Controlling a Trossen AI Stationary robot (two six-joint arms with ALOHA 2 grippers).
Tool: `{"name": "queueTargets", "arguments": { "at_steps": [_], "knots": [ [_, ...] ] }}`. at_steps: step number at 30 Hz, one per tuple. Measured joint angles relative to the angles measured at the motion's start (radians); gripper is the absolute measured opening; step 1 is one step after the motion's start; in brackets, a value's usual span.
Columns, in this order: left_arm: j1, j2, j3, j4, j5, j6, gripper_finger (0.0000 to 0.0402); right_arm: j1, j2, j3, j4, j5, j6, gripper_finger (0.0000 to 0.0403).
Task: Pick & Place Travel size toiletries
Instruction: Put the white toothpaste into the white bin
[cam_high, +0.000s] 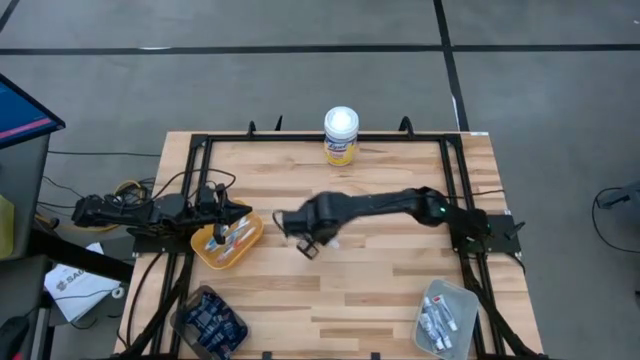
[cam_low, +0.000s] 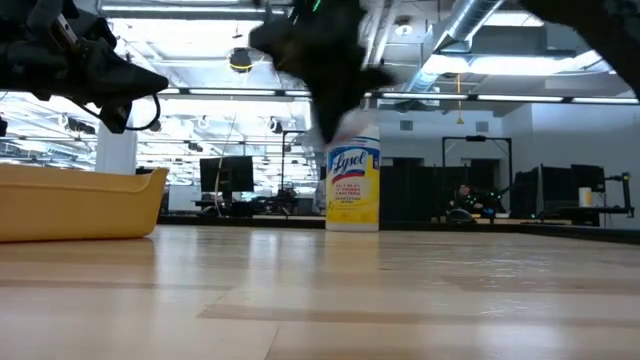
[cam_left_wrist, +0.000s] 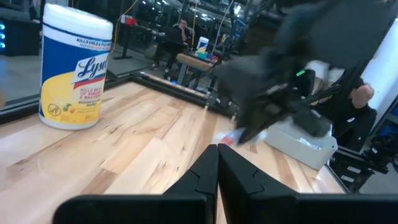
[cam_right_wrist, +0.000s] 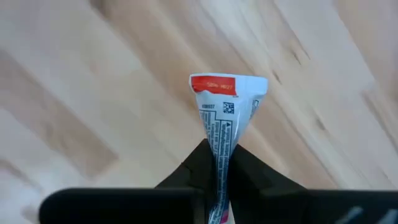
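The right hand (cam_right_wrist: 217, 163) is clenched on a white tube (cam_right_wrist: 225, 112), held above the middle of the table, well to the right of the yellow tray (cam_high: 250, 243). Carry it level, clear the tray rim, then release low. The left hand (cam_left_wrist: 217, 163), clenched empty, hovers over the tray.

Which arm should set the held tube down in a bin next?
Right. Its claw is shut on the white tube above the middle of the table. The left claw is shut and empty over the yellow bin. Which bin is a guess.
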Motion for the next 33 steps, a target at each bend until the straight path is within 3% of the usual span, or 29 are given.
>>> {"name": "queueTargets", "arguments": {
  "at_steps": [4, 10, 17, 24, 27, 33],
  "knots": [
    [0.000, 0.005, 0.000, 0.001, 0.000, 0.000, 0.0000, 0.093, -0.085, -0.042, -0.062, 0.083, 0.109, 0.0027],
    [0.000, 0.026, 0.000, 0.013, 0.000, 0.000, 0.0000, 0.248, -0.233, -0.298, -0.069, 0.072, 0.407, 0.0019],
    [0.000, 0.059, 0.000, 0.025, 0.001, 0.000, 0.0000, 0.496, -0.432, -0.635, -0.065, -0.140, 0.893, 0.0030],
    [0.000, 0.064, 0.000, 0.026, 0.000, 0.000, 0.0000, 0.736, -0.584, -0.839, -0.055, -0.255, 1.361, 0.0023],
    [0.000, 0.064, 0.000, 0.026, 0.000, 0.000, 0.0000, 0.798, -0.612, -0.909, -0.003, -0.292, 1.461, 0.0020],
    [0.000, 0.064, 0.000, 0.027, 0.000, 0.000, 0.0000, 0.848, -0.607, -1.042, 0.163, -0.334, 1.460, 0.0045]
  ]
}}
